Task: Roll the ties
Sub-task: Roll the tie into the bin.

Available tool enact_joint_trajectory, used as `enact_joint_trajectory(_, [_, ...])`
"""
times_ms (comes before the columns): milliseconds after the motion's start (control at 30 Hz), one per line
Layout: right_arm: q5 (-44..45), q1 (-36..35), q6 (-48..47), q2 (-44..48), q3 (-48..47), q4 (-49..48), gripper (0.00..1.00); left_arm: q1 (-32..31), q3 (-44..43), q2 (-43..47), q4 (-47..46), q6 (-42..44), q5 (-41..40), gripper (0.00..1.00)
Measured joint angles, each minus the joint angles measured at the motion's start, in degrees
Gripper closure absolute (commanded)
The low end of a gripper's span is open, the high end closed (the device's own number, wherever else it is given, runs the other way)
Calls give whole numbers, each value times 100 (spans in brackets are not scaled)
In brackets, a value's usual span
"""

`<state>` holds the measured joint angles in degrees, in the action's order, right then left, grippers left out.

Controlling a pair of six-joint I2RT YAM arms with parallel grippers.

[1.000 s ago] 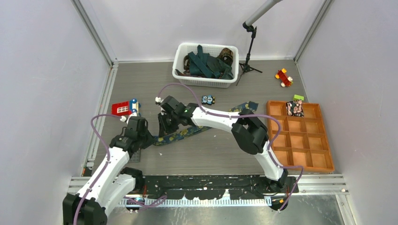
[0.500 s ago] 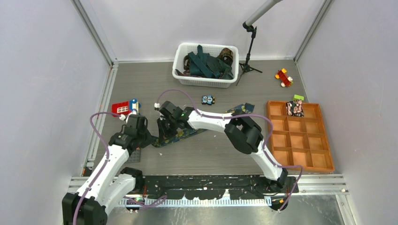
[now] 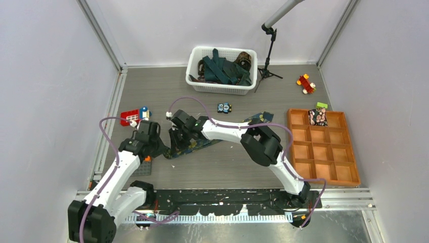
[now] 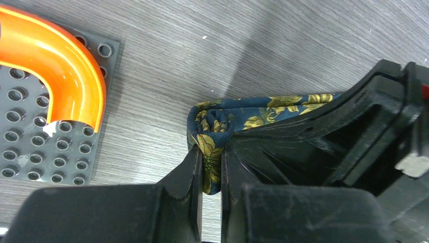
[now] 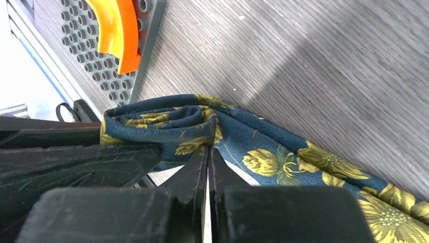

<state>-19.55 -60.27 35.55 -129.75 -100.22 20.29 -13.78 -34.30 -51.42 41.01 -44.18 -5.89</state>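
Note:
The navy tie with yellow-gold flowers lies diagonally on the table, its far end to the right. Its left end is rolled into a small coil. My left gripper is shut on that coil, with fabric pinched between its fingers. My right gripper stands right beside it, jaws closed at the coil's fold. The tie runs off to the right below it. More ties, dark teal and brown-patterned, lie in the basket.
A white basket stands at the back. An orange compartment tray at the right holds one rolled tie. A grey baseplate with an orange arch lies left of the coil. A toy car, a red block house, a red toy and a tripod stand around.
My right gripper has moved down a little, and the tie's far end slid a little left. My left gripper has barely moved.

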Motion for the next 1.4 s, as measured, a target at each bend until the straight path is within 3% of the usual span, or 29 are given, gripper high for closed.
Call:
enact_joint_trajectory(900, [-68,72,85,-131,214,-81,92,-975,-680,-1777,-52,157,-157,100])
enact_joint_trajectory(1033, [79,109,68,-20,317,-24,86,-1071,-702,-1950,-138,142,-162,100])
enact_joint_trajectory(1267, [350,181,-24,264,544,164,76,-1108,-704,-2050,-319,116,-68,92])
enact_joint_trajectory(1400, [514,256,-120,538,723,260,74,-1152,-710,-2076,-393,111,-31,77])
